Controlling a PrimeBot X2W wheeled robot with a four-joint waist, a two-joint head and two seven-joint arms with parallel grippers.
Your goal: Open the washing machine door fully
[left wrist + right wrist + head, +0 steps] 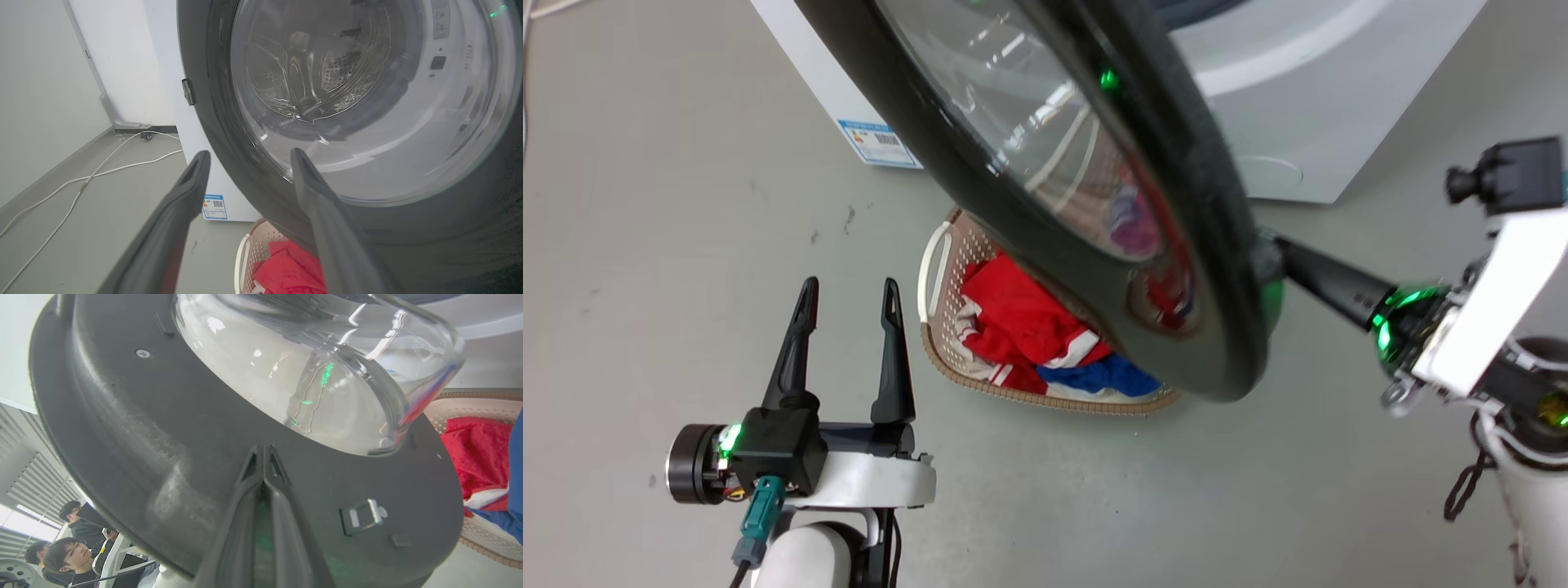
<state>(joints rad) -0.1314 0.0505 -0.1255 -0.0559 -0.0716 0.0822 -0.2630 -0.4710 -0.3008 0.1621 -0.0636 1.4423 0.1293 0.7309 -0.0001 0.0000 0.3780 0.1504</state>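
The washing machine door (1045,147) — its top cut off — hides half the laundry basket (974,249).

Test lab, prob.: washer (1339,114) on bare grey floor (686,163) w/ loose cables (135,163), onlookers (67,555) nearby.
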